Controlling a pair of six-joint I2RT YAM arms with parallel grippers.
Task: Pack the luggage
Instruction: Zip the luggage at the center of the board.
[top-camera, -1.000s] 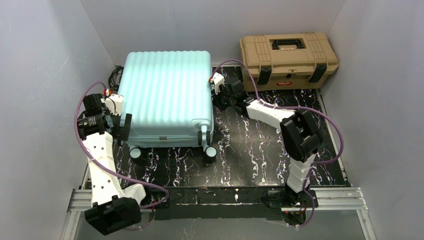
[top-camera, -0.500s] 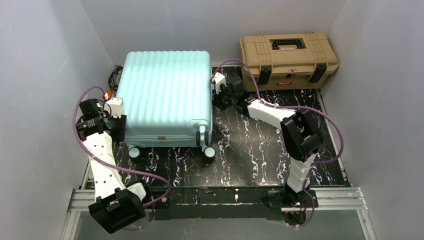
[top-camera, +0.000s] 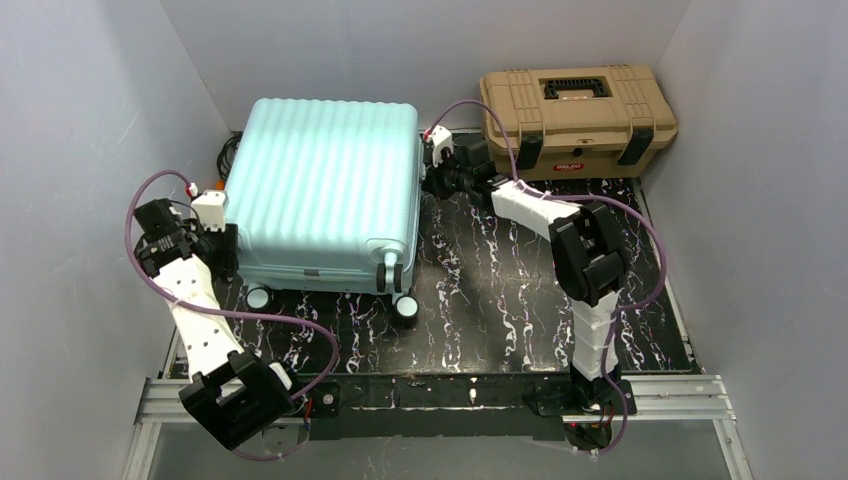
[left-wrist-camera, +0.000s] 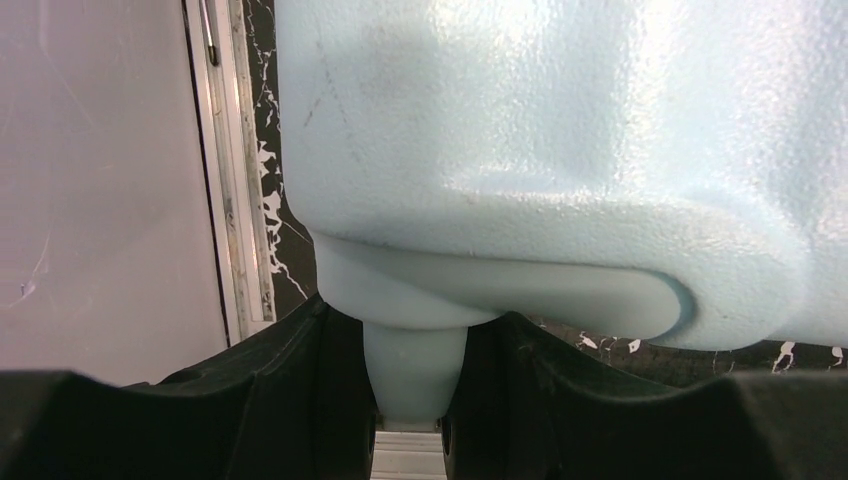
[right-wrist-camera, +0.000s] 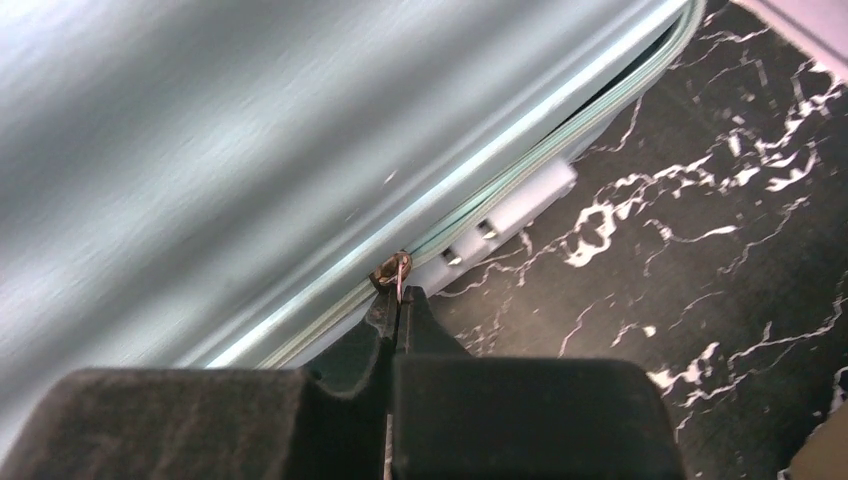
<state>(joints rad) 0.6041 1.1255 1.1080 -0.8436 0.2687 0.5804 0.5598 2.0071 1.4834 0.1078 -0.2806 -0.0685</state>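
The luggage (top-camera: 325, 185), a pale mint-blue ribbed hard-shell suitcase, lies flat and closed on the marbled black table, wheels toward me. My left gripper (top-camera: 228, 255) is at its near-left corner. In the left wrist view the fingers are shut on the mint wheel stem (left-wrist-camera: 412, 370) under the shell (left-wrist-camera: 560, 130). My right gripper (top-camera: 432, 180) is at the suitcase's right side. In the right wrist view its fingertips are shut on the metal zipper pull (right-wrist-camera: 393, 274) on the zipper seam (right-wrist-camera: 520, 165).
A tan plastic toolbox (top-camera: 575, 108) with black latches stands closed at the back right. Grey walls close in on the left, back and right. A black cable bundle (top-camera: 231, 152) lies behind the suitcase's left corner. The aluminium rail (top-camera: 440, 395) runs along the near edge.
The suitcase has slid and turned to the left, its near end following my left gripper toward the left wall. My right gripper has moved up along the suitcase's right side with the zipper pull.
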